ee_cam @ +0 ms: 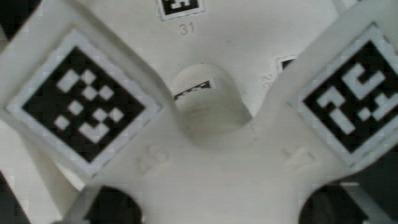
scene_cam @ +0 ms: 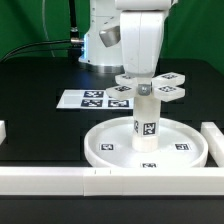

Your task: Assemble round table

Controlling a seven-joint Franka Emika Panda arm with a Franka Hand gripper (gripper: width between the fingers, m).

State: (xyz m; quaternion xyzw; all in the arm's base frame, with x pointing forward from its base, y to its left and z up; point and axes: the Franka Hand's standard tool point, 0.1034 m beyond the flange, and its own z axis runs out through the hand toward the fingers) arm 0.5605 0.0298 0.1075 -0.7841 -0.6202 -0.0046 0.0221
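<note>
The large rimmed disc [scene_cam: 110,147] lies on the black table near the front. The short cylinder post [scene_cam: 146,122] stands upright in its central hub. The flat cross-shaped piece [scene_cam: 152,89] sits level on top of the post. My gripper [scene_cam: 140,78] comes down from above and is shut on this piece. In the wrist view the cross-shaped piece [ee_cam: 214,130] fills the picture with its tagged arms, and its middle lies between my gripper's [ee_cam: 222,206] dark fingertips [ee_cam: 111,205]. The joint between the cross and the post is hidden.
The marker board [scene_cam: 92,99] lies flat behind the disc, toward the exterior view's left. Long white bars edge the table at the front [scene_cam: 60,181], at the right [scene_cam: 212,140] and at the left [scene_cam: 3,131]. The robot's base [scene_cam: 100,40] stands at the back.
</note>
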